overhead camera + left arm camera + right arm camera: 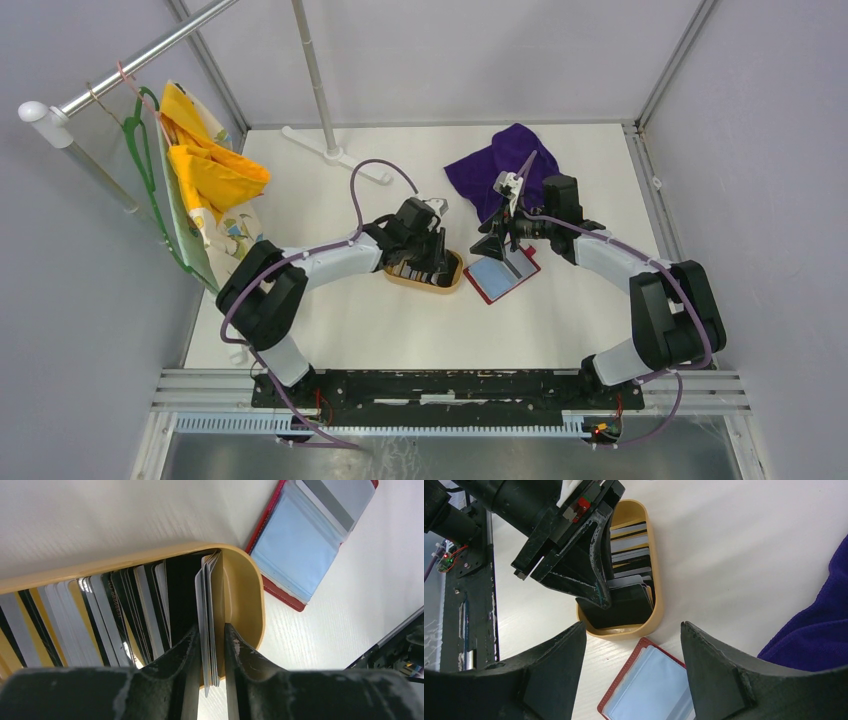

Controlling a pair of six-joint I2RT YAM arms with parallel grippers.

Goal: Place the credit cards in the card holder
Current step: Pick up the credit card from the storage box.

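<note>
Several black, grey and white credit cards (125, 615) stand on edge in an oval tan wooden tray (245, 600). My left gripper (211, 630) reaches into the tray's end and is shut on a few thin cards at that end; it also shows in the top view (425, 255). The red card holder (503, 272) lies open on the table right of the tray, its clear sleeves up (300, 540). My right gripper (633, 630) is open and empty, hovering above the card holder (649, 690) and the tray's near end (654, 580).
A purple cloth (505, 165) lies behind the card holder. Yellow cloth (205, 165) hangs on a pink hanger at the left. A white stand's foot (335, 150) sits at the back. The two grippers are close together.
</note>
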